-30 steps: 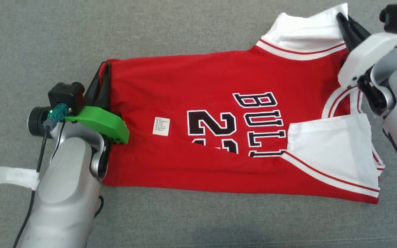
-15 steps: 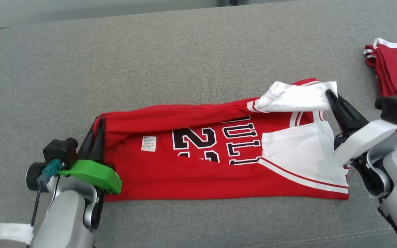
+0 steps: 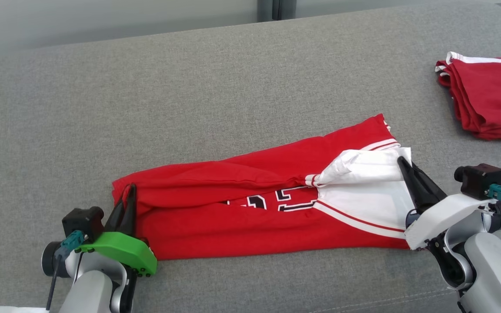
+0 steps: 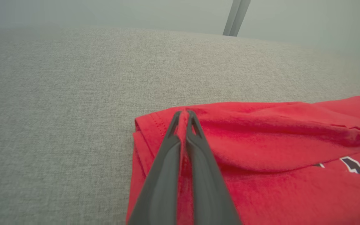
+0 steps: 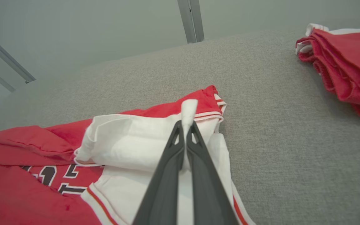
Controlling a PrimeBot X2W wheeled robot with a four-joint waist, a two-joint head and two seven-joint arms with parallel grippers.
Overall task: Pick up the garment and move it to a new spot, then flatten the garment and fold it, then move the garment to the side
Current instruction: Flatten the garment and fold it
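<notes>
You have a wide grey fabric surface point(image 3: 189, 87) in front of you, and the garment point(image 3: 233, 230), a red jersey with white sleeves, lies across its near middle, stretched from your left to your right. Its far long edge is doubled toward you, so a rolled red fold runs along the top and covers most of the black-and-white lettering point(image 3: 276, 200). Well apart from it, at the far right, sits a second pile of folded red cloth point(image 3: 489, 104) with white trim. Your left gripper point(image 3: 131, 188) is at the jersey's left end, its jaws together and clamped on the red hem corner; in the left wrist view a sliver of red cloth shows pinched between the left gripper point(image 4: 183, 114)'s tips. Your right gripper point(image 3: 400, 160) is at the right end, jaws pressed together on the edge of the white sleeve point(image 3: 363, 167), which is bunched and lifted just above the layer beneath.
</notes>
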